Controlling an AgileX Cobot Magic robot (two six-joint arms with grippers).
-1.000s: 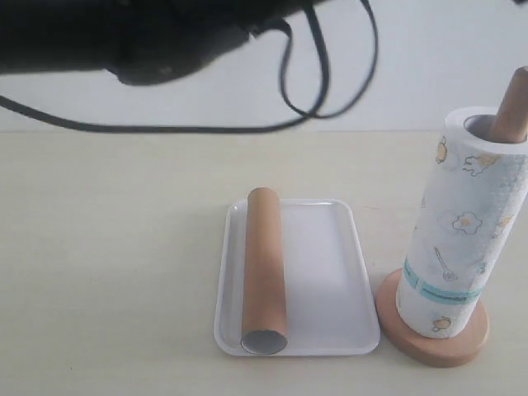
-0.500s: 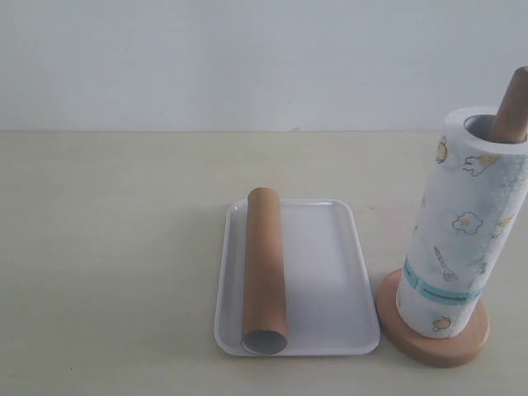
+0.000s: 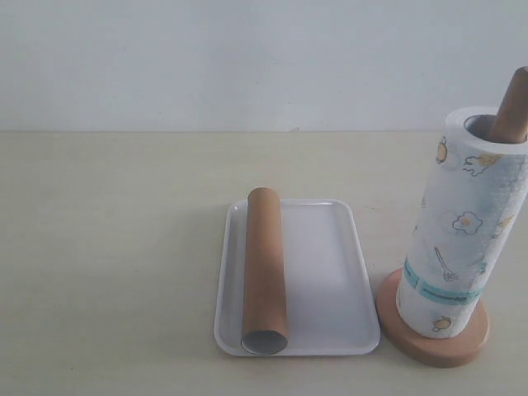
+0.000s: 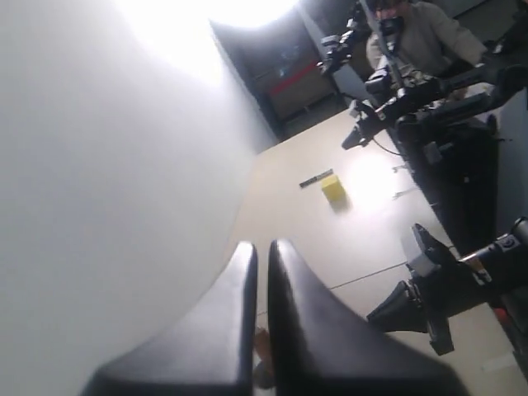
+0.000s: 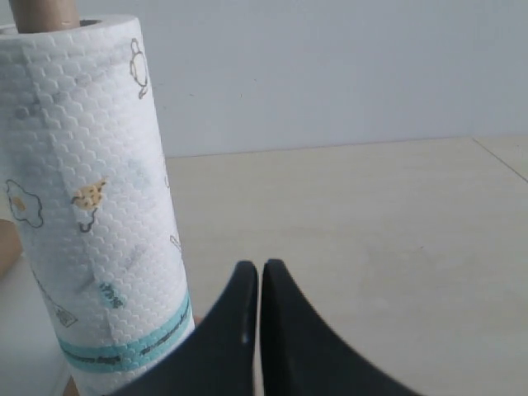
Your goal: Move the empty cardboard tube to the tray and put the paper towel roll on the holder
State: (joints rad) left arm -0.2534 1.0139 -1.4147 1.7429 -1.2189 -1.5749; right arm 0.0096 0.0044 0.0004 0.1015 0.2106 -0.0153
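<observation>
The brown cardboard tube (image 3: 264, 272) lies lengthwise on the left side of the white tray (image 3: 326, 272). To the right, the printed paper towel roll (image 3: 466, 247) stands upright on the wooden holder (image 3: 429, 342), whose rod (image 3: 511, 106) pokes out of the core. Neither gripper shows in the exterior view. My right gripper (image 5: 261, 268) is shut with nothing in it, beside the paper towel roll (image 5: 91, 206). My left gripper (image 4: 262, 246) is shut, holds nothing and points away from the table towards the room.
The tray and the holder stand on a pale beige table (image 3: 107, 247) before a white wall (image 3: 247, 58). In the left wrist view, other robot arms (image 4: 445, 285), a yellow block (image 4: 333, 188) and a seated person (image 4: 421, 33) appear.
The dark arm and its cables at the top of the exterior view one second ago have left the view. The tube, tray, roll and holder have not moved.
</observation>
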